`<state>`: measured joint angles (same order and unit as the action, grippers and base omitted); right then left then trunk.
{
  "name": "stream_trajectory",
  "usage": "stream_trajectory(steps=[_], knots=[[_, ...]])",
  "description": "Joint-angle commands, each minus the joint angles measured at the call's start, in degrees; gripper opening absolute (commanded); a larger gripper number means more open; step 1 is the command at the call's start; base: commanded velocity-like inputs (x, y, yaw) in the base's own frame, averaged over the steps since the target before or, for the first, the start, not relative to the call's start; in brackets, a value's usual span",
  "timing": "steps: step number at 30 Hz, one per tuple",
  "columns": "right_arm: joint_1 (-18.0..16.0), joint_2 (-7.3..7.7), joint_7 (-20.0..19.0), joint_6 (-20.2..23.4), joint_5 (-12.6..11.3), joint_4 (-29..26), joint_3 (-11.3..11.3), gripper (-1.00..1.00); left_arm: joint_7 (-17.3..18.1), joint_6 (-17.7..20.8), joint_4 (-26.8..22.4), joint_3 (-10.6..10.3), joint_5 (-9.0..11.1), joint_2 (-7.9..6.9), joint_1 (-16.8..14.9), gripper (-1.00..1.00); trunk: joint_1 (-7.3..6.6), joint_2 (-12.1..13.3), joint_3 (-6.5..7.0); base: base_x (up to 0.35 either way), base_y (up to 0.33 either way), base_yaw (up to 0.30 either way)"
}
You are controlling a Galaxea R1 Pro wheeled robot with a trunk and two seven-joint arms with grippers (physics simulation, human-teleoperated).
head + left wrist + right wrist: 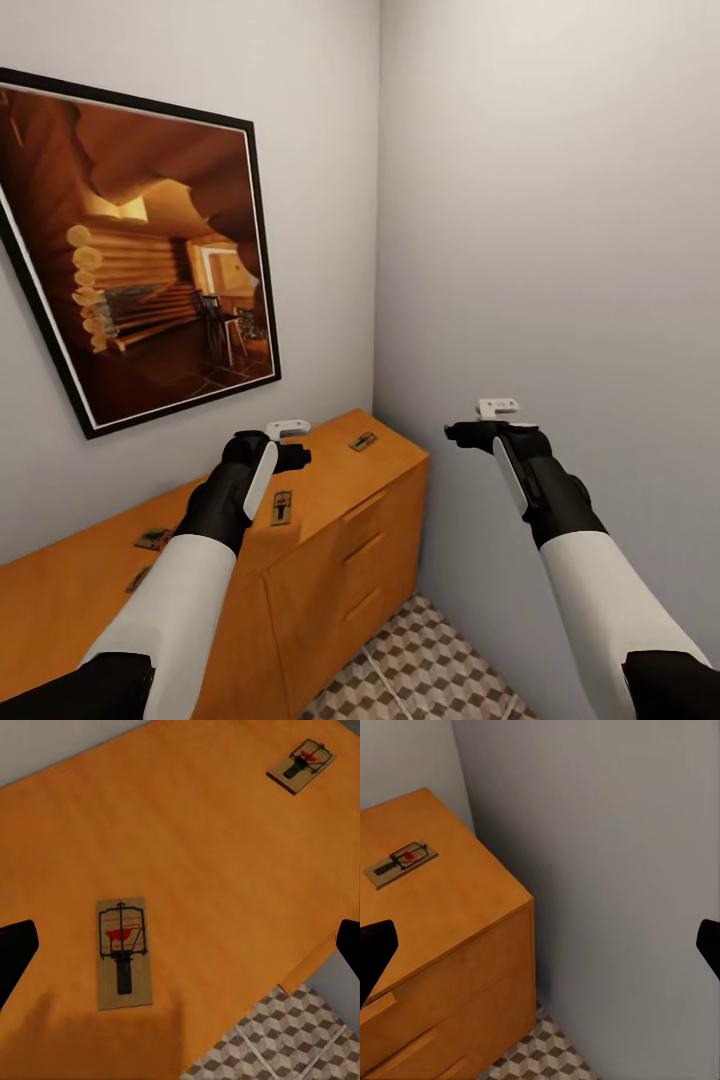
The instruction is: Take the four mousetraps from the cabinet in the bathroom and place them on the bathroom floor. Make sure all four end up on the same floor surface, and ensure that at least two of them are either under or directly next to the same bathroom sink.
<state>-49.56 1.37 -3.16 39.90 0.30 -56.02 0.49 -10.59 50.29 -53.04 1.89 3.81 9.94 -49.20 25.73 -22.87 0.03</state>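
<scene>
Four small flat brown wooden mousetraps with wire and red marks are seen lying on the flat top of the low orange-brown wooden cabinet (340, 540): one near the far corner (362, 441), one beside the left gripper (282, 507), and two further along at the left (152, 539) (139, 578). The left gripper (283, 444) is held above the cabinet top with its fingers spread wide and nothing between them. The right gripper (478, 424) is likewise held wide apart and empty, beside the grey wall (560, 220), above the cube-patterned tiled floor (420, 665).

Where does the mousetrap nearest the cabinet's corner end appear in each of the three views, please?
Head view: mousetrap lies on the cabinet top, near the wall corner.
Left wrist view: same mousetrap sits near the picture's upper right.
Right wrist view: it lies at the left.
Shared landmark: the cabinet's corner edge above the tiled floor.
</scene>
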Motion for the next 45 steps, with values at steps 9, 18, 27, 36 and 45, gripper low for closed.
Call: stream_trajectory(steps=[9,18,27,36,45], knots=[[-0.01,0.04,-0.51,0.26,-0.01,-0.06,0.13,1.0,-0.31,0.18,-0.04,0.14,0.41,0.05,-0.02,1.0,0.05,-0.04,-0.03,0.104,0.0,0.0],[-0.01,0.04,-0.54,0.26,0.05,-0.09,2.02,1.0,-0.31,0.18,-0.04,0.14,0.41,0.05,-0.02,1.0,0.05,-0.04,-0.03,0.011,0.0,0.0],[-0.01,0.04,-0.54,0.26,0.05,-0.06,3.56,1.0,-0.31,0.17,-0.04,0.14,0.41,0.05,-0.02,1.0,0.05,-0.04,-0.03,0.001,0.0,0.102],[-0.01,0.04,-0.53,0.26,0.05,-0.08,3.75,1.0,-0.33,0.19,-0.04,0.14,0.4,0.05,-0.02,1.0,0.05,-0.04,-0.03,0.0,0.0,0.213],[-0.01,0.04,-0.53,0.26,0.05,-0.06,3.78,1.0,-0.31,0.17,-0.04,0.14,0.41,0.05,-0.02,1.0,0.05,-0.04,-0.03,0.0,0.0,0.028]])
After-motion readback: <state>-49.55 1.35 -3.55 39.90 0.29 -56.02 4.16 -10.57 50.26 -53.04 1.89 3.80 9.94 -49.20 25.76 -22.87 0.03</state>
